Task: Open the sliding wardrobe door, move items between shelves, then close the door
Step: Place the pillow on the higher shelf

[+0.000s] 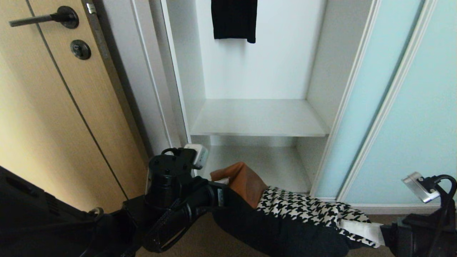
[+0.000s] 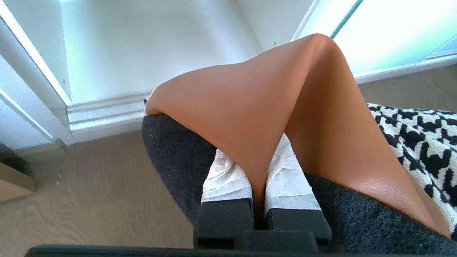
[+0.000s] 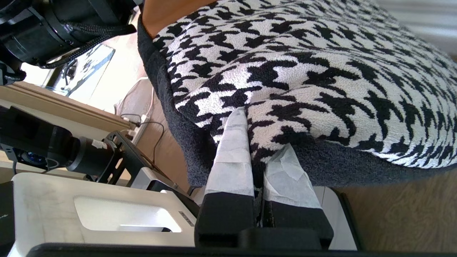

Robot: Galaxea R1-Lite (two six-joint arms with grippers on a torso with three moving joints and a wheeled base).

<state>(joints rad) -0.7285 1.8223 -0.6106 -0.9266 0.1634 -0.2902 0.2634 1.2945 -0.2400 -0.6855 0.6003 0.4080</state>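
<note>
A: Wardrobe (image 1: 228, 85) stands open, sliding wardrobe door (image 1: 371, 107) pushed off to the right. So I'd call this the transfer step: cushion (image 1: 300, 210) is out of the compartment, hanging in front of it low down, over the floor (image 1: 221, 242).

B: Who's holding it?

A: Both. Left gripper (image 2: 257, 185) is clamped on a fold of the tan leather end, right gripper (image 3: 257, 160) is pinched on the houndstooth edge at the other end. Cushion sags between them.

B: Target?

A: My guess is the upper shelf (image 1: 257, 119); it's bare. Lower shelf (image 1: 264, 166) sits just behind the cushion's tan corner.

B: What does the move need?

A: Lift both ends together, clear the upper shelf's front lip, then push in. Opening is narrower than the stretched cushion looks, so hands probably need to come closer or go in tan end first.

B: Obstacles?

A: Door frame on the right, white jamb on the left. Black garment (image 1: 234, 19) hangs well above the shelf, shouldn't interfere.
</note>
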